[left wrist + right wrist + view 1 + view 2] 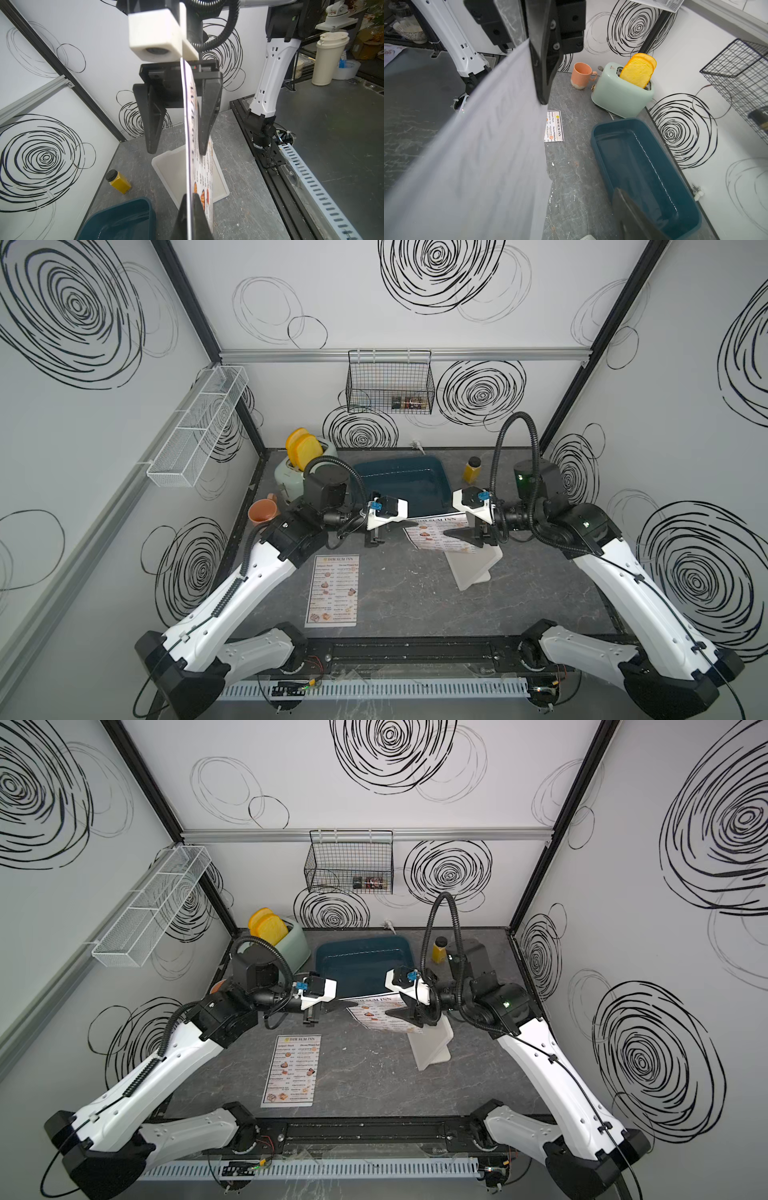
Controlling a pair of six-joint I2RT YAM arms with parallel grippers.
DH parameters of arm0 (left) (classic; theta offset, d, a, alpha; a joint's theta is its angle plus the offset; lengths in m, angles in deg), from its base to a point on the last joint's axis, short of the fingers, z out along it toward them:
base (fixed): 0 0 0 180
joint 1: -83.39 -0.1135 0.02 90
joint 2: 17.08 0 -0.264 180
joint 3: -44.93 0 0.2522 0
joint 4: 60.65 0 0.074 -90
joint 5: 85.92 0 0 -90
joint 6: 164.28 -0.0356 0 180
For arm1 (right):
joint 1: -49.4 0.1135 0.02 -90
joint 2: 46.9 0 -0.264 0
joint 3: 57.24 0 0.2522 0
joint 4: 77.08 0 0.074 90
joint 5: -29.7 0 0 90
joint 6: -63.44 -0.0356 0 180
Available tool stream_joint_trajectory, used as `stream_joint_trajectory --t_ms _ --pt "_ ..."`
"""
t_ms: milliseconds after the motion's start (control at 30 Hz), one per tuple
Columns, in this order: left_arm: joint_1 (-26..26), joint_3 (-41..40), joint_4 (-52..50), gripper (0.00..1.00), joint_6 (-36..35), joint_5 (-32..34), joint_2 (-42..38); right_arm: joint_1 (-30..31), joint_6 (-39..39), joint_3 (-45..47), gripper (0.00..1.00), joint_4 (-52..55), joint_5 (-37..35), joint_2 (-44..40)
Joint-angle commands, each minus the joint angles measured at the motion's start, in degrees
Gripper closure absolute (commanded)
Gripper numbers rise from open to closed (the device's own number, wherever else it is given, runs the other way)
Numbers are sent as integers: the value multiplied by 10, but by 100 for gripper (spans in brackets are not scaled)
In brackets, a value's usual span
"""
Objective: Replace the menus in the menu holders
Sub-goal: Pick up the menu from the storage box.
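Nearest the front edge, the flat menu (336,590) (292,1070) lies face up on the surface (415,605), over on the left arm's side, with nothing touching it. Further back, the held menu (424,537) (365,1017) hangs in the air between the two arms, its print showing from above. The left jaws are clenched on one edge of it; the left wrist view shows the sheet (205,176) pinched edge-on between them. The right jaws straddle its other end but stand released: one finger (208,108) lies against the printed face, its partner (150,124) well clear of the back. The holder (478,570) (432,1048) (172,172) sits on the surface just under that end; whether the sheet touches it I cannot tell. Behind sits a blue tray (399,477), between a toaster (291,472) and a yellow bottle (473,470).
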State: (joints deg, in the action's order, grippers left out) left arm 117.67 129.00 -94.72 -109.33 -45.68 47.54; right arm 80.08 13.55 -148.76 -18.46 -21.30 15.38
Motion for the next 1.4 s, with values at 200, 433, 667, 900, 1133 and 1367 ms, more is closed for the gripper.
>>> stream_joint_trajectory --t_ms 200,433,667,900,1133,1367 --pt "3 10 12 100 -32 -16 -16 1 -10 46 43 -12 9 -45" --pt "6 6 23 100 -23 -21 -19 2 -30 58 60 -21 8 -49" --pt "10 0 36 100 -13 -19 -25 1 -41 58 82 -33 5 -56" --pt "23 -66 218 15 104 88 -60 -14 -150 79 100 -95 -48 -109" --pt "35 -163 427 3 296 260 -89 -18 -509 89 100 -100 -338 -176" --pt "149 -212 454 1 317 377 -62 -28 -656 42 100 21 -471 -180"
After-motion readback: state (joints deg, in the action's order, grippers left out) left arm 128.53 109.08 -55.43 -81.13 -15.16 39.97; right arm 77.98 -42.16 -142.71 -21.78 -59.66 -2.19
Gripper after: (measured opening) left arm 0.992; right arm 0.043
